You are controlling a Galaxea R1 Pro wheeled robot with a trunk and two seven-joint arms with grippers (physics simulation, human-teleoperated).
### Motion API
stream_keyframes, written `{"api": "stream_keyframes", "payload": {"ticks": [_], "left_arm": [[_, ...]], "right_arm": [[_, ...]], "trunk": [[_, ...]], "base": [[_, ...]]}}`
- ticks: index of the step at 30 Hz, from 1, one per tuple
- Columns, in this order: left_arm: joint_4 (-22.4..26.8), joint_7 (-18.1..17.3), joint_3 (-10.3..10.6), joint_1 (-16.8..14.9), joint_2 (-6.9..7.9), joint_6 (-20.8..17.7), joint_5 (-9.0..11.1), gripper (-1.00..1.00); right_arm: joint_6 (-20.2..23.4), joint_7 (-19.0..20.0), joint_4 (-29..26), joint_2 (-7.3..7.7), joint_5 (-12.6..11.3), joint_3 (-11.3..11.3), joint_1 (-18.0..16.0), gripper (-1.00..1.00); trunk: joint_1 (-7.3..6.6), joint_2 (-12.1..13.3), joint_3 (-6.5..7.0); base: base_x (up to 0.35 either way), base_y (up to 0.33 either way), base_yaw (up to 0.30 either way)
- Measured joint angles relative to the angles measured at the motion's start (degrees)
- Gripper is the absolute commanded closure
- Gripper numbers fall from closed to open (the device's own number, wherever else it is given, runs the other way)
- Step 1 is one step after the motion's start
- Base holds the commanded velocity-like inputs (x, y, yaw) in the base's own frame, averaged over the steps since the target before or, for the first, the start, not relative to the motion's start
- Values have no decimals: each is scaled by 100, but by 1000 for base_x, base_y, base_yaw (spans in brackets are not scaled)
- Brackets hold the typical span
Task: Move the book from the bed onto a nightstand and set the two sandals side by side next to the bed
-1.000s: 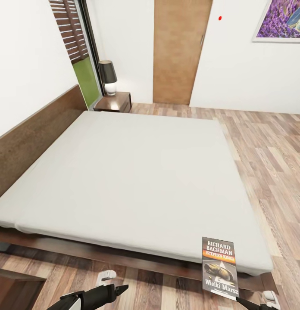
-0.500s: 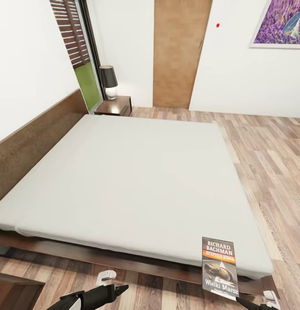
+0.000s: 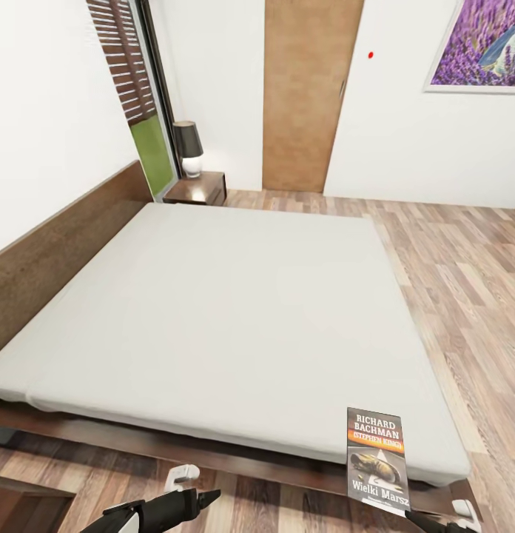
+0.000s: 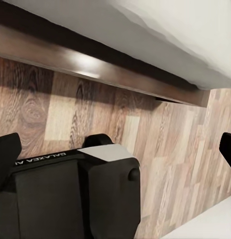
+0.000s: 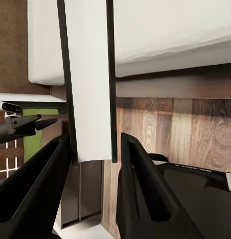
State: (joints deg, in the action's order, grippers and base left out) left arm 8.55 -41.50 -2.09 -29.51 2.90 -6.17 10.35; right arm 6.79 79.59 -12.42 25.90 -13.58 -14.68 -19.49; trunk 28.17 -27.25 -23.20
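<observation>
One part of the task was judged to be under way and none finished. Going from left to right, the left gripper point(image 3: 202, 497) was held low over the wood floor point(image 3: 465, 281), just in front of the dark bed frame point(image 3: 213, 444). It carried nothing; in the left wrist view its fingers point(image 4: 6, 154) were seen far apart, with only floor and part of the robot's base between them. On the robot's base the words "GALAXEA" could be partly read there.

Far beyond this gripper, past the bed point(image 3: 235, 303), the nightstand point(image 3: 202, 186) was seen with a lamp point(image 3: 188, 146) on it. It was well apart from both grippers, so the placing was still to be done.

To the right, the book point(image 3: 377, 459) was held upright, lifted off the mattress. The right gripper point(image 5: 93, 159) was clenched on its lower edge, one finger at each side of it. On the cover "RICHARD BACHMAN", "(STEPHEN KING)" on the orange strip, and "Wielki Marsz" could be read.

The sandals were not yet dealt with, as far as it could be judged.
</observation>
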Motion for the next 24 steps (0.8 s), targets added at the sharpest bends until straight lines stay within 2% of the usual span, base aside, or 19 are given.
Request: {"api": "stream_keyframes", "payload": {"ticks": [24], "left_arm": [[0, -2, 0, 0, 0, 0, 0, -100]], "right_arm": [[0, 0, 0, 0, 0, 0, 0, 100]], "trunk": [[0, 0, 222]], "base": [[0, 0, 0]]}}
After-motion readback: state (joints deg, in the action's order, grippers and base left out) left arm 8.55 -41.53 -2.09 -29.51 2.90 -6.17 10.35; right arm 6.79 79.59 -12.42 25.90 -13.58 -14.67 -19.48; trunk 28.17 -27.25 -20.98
